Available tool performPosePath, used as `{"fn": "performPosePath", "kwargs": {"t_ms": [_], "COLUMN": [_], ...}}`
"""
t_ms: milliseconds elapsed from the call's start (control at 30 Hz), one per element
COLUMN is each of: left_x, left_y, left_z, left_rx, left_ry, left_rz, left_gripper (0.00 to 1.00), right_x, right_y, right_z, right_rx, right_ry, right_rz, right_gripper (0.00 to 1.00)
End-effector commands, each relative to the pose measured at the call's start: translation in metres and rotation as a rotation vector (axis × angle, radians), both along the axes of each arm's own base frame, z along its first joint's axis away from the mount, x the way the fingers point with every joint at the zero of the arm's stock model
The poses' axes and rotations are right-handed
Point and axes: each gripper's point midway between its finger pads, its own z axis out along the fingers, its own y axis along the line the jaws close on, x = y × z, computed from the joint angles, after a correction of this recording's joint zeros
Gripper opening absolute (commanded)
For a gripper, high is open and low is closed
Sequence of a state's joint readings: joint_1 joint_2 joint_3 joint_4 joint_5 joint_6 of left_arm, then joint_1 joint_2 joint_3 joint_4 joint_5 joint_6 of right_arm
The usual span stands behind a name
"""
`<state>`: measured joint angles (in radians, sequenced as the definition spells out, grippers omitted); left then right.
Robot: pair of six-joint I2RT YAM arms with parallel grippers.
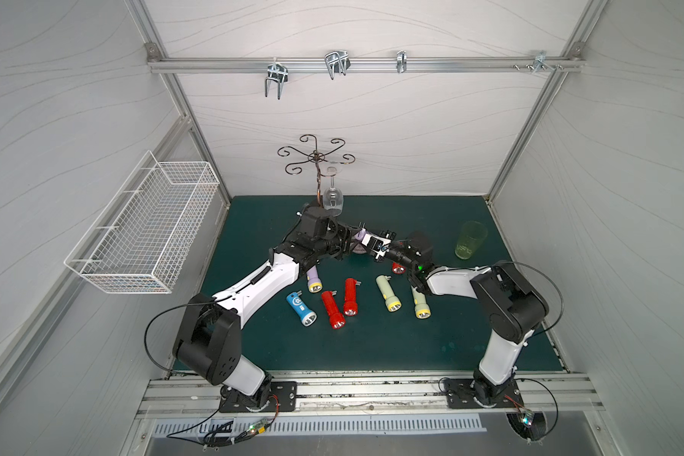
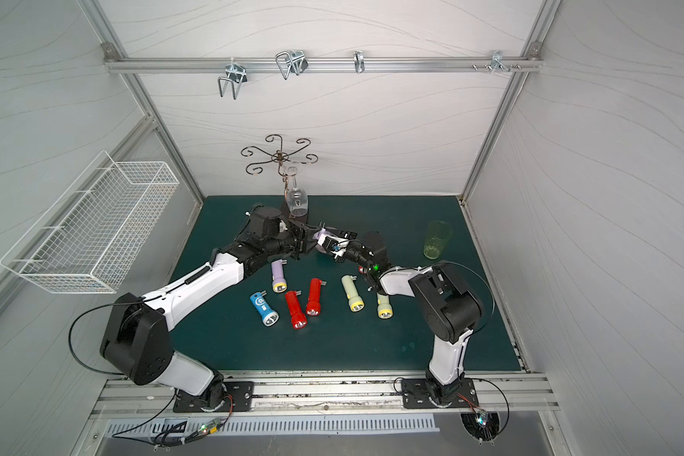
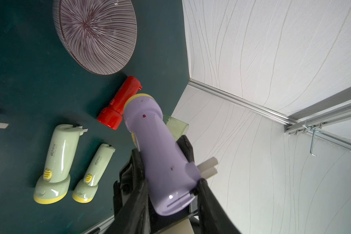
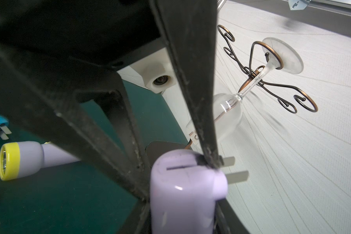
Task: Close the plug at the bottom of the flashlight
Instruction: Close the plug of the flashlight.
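A lavender flashlight [image 1: 358, 236] [image 2: 324, 239] hangs in the air over the back middle of the green mat, between both arms. My right gripper [image 4: 182, 212] [image 1: 376, 248] is shut on its body. My left gripper [image 3: 172, 182] [image 1: 348, 237] spans its bottom end, with one finger along the side and the other fingertip [image 4: 210, 160] against the base of the plug. The plug [image 3: 208, 167] [image 4: 234, 172] is swung out, so its two flat prongs stick out sideways from the bottom. The flashlight's yellow-rimmed head [image 3: 142, 101] points away from my left wrist.
A striped plate [image 3: 95, 36] lies under the grippers. Several more flashlights lie on the mat in front: lavender [image 1: 313, 279], blue [image 1: 301, 308], red [image 1: 332, 310], green [image 1: 387, 292]. A green cup [image 1: 470, 239] stands at the right, a glass rack [image 1: 316, 158] with a wine glass [image 1: 332, 197] behind, and a wire basket [image 1: 147, 225] on the left wall.
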<state>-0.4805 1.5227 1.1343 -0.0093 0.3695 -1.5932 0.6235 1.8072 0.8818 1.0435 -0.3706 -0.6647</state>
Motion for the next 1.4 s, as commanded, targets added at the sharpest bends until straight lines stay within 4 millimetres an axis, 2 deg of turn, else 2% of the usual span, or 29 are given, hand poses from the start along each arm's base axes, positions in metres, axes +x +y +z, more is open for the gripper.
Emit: {"fn": "performPosePath", "kwargs": {"t_ms": [0,67,233,400,567,733,967,1200,1367], "left_x": [0.002,0.001,0.002,0.002,0.001,-0.002,-0.013,-0.018,-0.011], "left_y": [-0.008,-0.009,-0.01,-0.01,-0.003,0.013,0.044,0.07,0.088], "left_z": [0.004,0.002,0.002,0.006,0.008,0.004,-0.021,-0.034,-0.028], "left_rx": [-0.033,-0.033,-0.036,-0.038,-0.021,0.022,0.12,0.263,0.479], "left_ry": [-0.016,-0.012,-0.017,-0.032,-0.055,-0.085,-0.092,-0.156,-0.272], "left_rz": [-0.017,-0.022,-0.024,-0.024,-0.011,0.009,0.05,0.041,-0.01], "left_gripper": [0.38,0.35,0.2,0.19,0.18,0.18,0.19,0.21,0.25], "right_x": [-0.022,-0.023,-0.024,-0.022,-0.018,-0.008,0.001,-0.003,-0.005], "right_y": [0.019,0.02,0.022,0.021,0.015,0.002,-0.021,-0.038,-0.058], "right_z": [0.038,0.04,0.044,0.046,0.035,0.019,0.006,0.009,0.013], "right_rx": [0.067,0.069,0.077,0.081,0.072,0.06,0.057,0.066,0.054], "right_ry": [-0.07,-0.073,-0.073,-0.07,-0.047,-0.015,0.035,0.073,0.161], "right_rz": [0.088,0.092,0.1,0.09,0.047,-0.041,-0.125,-0.191,-0.31], "right_gripper": [0.0,0.0,0.0,0.0,0.0,0.0,0.0,0.0,0.0]}}
